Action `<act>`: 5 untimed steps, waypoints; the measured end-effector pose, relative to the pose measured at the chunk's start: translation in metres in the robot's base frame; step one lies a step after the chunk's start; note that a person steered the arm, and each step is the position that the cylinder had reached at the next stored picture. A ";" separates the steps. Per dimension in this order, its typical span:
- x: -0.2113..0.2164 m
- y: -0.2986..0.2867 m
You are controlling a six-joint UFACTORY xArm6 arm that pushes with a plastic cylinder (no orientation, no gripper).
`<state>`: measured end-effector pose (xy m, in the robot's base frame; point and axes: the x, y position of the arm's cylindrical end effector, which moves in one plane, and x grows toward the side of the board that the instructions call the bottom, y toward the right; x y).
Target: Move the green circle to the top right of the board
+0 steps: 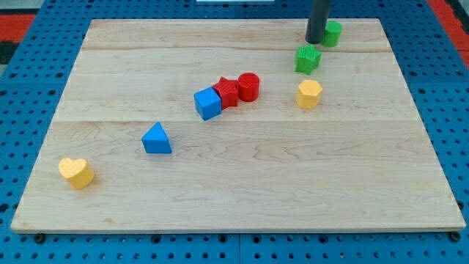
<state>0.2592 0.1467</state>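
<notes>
The green circle (333, 33) stands near the board's top right, partly hidden behind the dark rod. My tip (314, 40) rests on the board touching the circle's left side. A green star-shaped block (308, 59) lies just below the tip, close to it but apart.
A yellow hexagon block (309, 94) lies below the green star. A red cylinder (248, 86), a red star (228, 91) and a blue cube (208, 103) sit in a touching row mid-board. A blue triangle (157, 138) and a yellow heart (76, 172) lie lower left. The wooden board (234, 198) sits on blue pegboard.
</notes>
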 end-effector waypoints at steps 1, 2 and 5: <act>-0.006 0.026; -0.018 0.027; 0.005 0.058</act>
<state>0.2646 0.2051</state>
